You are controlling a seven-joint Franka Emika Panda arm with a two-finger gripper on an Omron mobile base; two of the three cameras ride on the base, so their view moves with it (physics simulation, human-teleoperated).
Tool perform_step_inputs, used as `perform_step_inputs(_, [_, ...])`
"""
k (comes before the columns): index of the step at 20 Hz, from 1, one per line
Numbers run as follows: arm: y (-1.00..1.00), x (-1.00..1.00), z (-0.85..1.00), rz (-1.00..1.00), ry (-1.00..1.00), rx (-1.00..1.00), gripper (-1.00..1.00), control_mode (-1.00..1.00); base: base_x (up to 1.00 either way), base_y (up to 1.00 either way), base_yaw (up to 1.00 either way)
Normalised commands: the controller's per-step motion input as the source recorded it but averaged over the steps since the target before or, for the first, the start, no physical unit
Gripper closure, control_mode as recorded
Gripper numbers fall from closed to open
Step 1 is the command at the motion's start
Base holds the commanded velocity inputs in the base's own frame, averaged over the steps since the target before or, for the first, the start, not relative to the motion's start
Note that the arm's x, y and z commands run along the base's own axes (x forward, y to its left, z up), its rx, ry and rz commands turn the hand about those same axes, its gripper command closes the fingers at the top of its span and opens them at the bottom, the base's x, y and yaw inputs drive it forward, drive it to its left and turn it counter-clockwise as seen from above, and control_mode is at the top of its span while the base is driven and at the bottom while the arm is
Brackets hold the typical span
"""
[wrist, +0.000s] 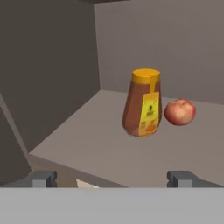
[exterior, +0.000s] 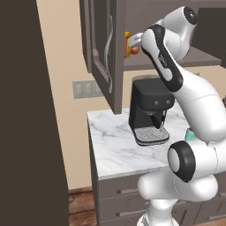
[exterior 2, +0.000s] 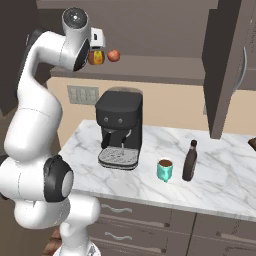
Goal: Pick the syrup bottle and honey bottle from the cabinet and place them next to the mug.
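The honey bottle (wrist: 143,103), amber with a yellow-orange cap and yellow label, stands upright on the floor of the open cabinet (wrist: 87,144). My gripper (wrist: 113,179) is open just in front of the shelf edge. Its fingertips (wrist: 43,178) are spread wide, short of the bottle and not touching it. In the right base view the honey bottle (exterior 2: 96,56) sits just below my hand at the shelf's left end. The dark syrup bottle (exterior 2: 189,161) stands upright on the marble counter, right beside the teal mug (exterior 2: 165,170). From the left base view only a teal edge of the mug (exterior: 190,134) shows behind my arm.
A small red ball-like fruit (wrist: 180,112) lies just right of the honey bottle, close to it. A black coffee machine (exterior 2: 120,127) stands on the counter (exterior 2: 220,185) under the shelf, left of the mug. The cabinet doors (exterior: 108,48) (exterior 2: 227,65) hang open on both sides.
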Motion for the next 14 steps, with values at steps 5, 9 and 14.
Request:
perform_step_inputs(5, [-0.09, 0.27, -0.01, 0.04, 0.0, 0.0, -1.0, -1.0, 0.0, 0.0, 0.0])
perform_step_inputs(9, [-0.08, 0.24, 0.0, 0.06, 0.0, 0.0, -1.0, -1.0, 0.0, 0.0, 0.0])
perform_step_inputs(14, [0.0, 0.24, 0.0, 0.05, 0.0, 0.0, -1.0, -1.0, 0.0, 0.0, 0.0])
